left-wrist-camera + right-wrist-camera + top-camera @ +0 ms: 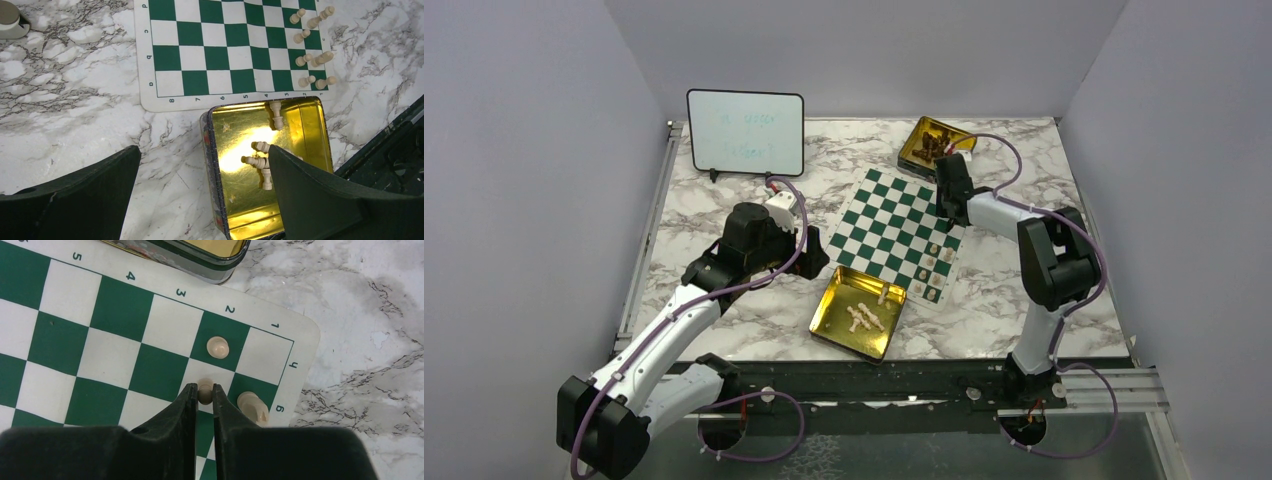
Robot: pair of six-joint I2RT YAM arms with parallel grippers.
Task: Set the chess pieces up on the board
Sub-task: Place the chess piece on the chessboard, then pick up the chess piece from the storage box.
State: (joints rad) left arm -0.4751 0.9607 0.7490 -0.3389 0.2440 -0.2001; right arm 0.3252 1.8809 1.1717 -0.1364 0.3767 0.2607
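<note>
Currently right fingers (190, 399) nearly together, seemingly clamped on pawn (205, 391) on board (120, 310); left fingers (310, 195) wide apart, empty.

Whiteboard (745, 131), near gold tin (842, 292), far tin (911, 150)

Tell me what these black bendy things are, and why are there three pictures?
They are two robot arms, left and right, bolted to a marble table. One picture looks down from above; the other two come from little cameras on each arm's wrist. On the table lie a green and white chessboard, a gold tin holding cream chess pieces, a second tin at the back with dark pieces, and a whiteboard. A few more pieces already stand along one edge of the board. The right gripper is pinching one small cream piece on the board. The left gripper is open, holding nothing, above the nearer tin.
</note>
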